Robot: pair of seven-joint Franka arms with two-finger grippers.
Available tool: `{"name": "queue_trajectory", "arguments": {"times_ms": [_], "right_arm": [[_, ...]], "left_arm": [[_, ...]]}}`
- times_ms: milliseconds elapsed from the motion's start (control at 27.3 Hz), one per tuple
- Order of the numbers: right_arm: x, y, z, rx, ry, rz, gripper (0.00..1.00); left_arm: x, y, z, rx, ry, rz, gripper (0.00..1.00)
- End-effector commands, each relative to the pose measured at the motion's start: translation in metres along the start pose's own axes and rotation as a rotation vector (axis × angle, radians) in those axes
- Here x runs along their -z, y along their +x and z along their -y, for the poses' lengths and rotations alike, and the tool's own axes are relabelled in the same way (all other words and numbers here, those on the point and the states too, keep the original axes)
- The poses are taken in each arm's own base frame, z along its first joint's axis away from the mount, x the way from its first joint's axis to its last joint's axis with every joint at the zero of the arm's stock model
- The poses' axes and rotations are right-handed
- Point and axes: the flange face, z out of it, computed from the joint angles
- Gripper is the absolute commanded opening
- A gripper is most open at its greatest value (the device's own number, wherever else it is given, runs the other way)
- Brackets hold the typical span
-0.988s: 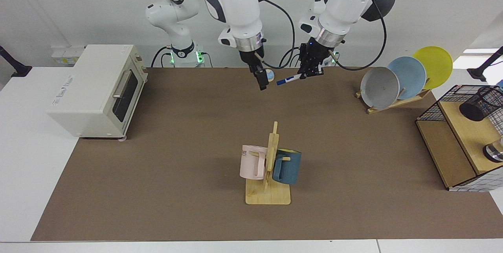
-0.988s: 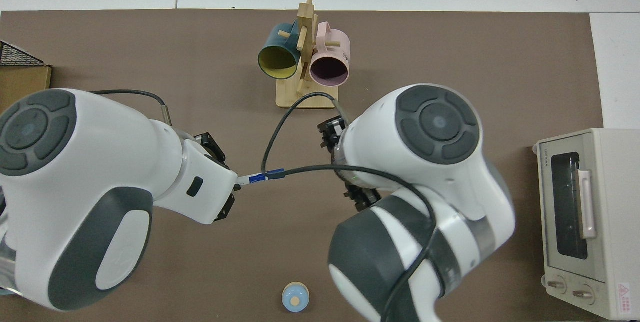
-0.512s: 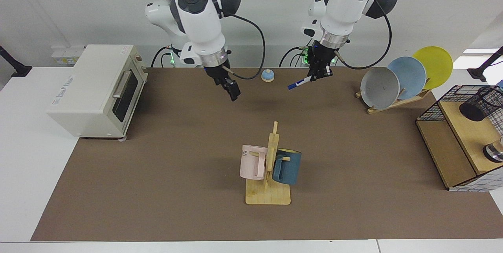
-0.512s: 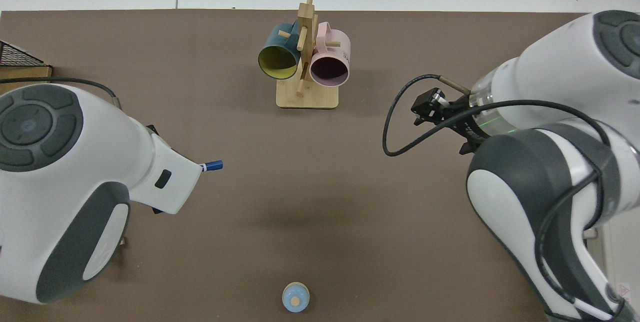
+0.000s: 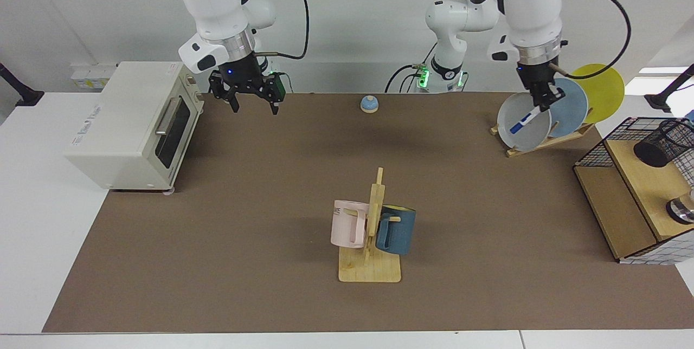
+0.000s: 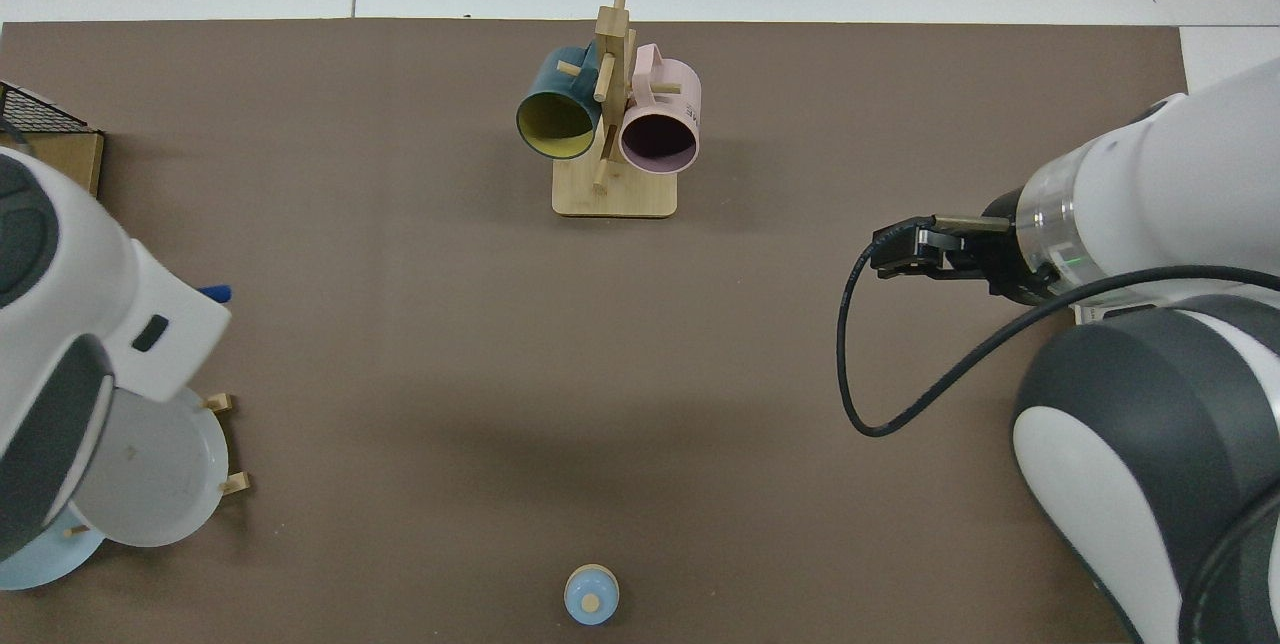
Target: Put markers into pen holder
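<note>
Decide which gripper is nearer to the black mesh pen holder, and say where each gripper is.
Left. The left gripper, holding the marker, hangs by the plate rack, not far from the pen holder. The right gripper waits open beside the toaster oven, across the table.

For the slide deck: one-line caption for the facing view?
Left gripper carries the marker past the plate rack toward the pen holder; right gripper hangs open beside the toaster oven.
</note>
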Motion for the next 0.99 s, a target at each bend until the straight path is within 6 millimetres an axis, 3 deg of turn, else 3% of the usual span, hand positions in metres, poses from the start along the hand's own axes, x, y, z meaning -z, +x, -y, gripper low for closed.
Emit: {"name": "queue_trajectory", "arguments": {"times_ms": [0,256,549,732,952], "right_arm": [[0.003,-0.004,-0.013,0.069,-0.021,0.008,1.0],[0.006,0.0,-0.027,0.054,-0.035,-0.002,1.0],[0.008,0.004,-0.033,0.094,-0.097,-0.04,1.0],[0.009,0.006,-0.044,0.184,-0.107,-0.02,1.0],[0.013,0.004,-0.054,0.21,-0.115,0.012,1.0]], "left_arm": [[0.006,-0.057,0.021,-0.038,0.062,0.106,0.0],[-0.002,-0.111,0.047,-0.11,0.177,0.268,0.0],[-0.025,-0.176,0.067,-0.2,0.236,0.377,0.0],[-0.024,-0.195,0.073,-0.266,0.259,0.486,0.0],[-0.053,-0.21,0.086,-0.311,0.26,0.565,0.0]]}}
